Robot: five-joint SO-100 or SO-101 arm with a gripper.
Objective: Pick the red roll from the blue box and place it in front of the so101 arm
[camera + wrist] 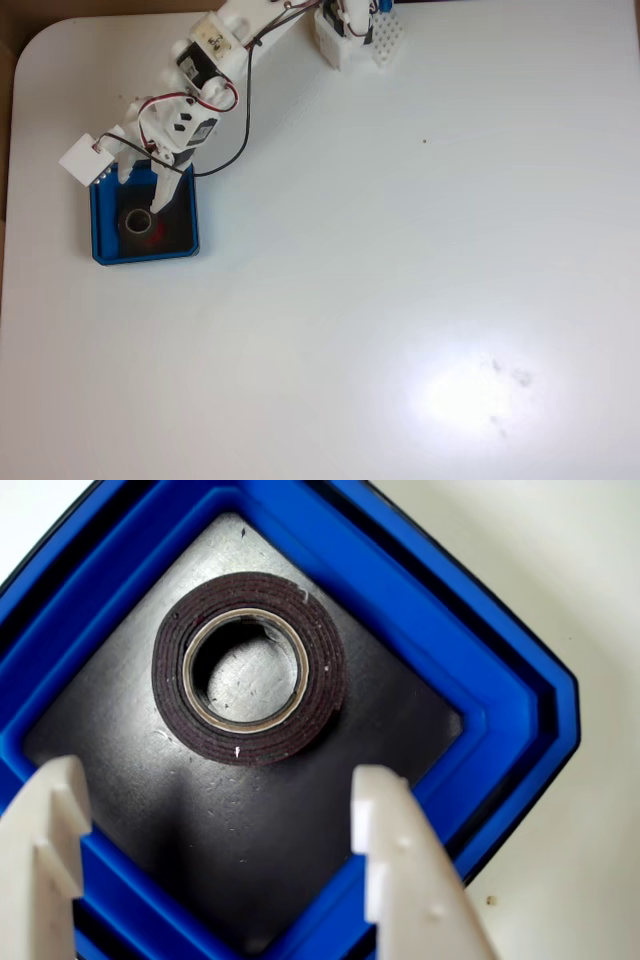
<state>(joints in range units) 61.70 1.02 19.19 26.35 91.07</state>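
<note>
The blue box [97, 228] sits near the left edge of the white table in the fixed view, with the red roll [137, 222] lying flat on its black floor. The so101 arm [215, 58] reaches from the top of that view down over the box. My gripper [142, 190] hangs open above the box's upper half, just short of the roll. In the wrist view the roll [325, 680] shows its dark top face and pale core inside the blue box [420, 610]. My gripper [218, 778] stands open below it, its white fingers [400, 860] holding nothing.
The arm's base [338, 35] stands at the top middle of the fixed view, with a small white perforated block [388, 38] beside it. The white table [400, 250] stretches wide to the right of and below the box. A glare patch lies at the lower right.
</note>
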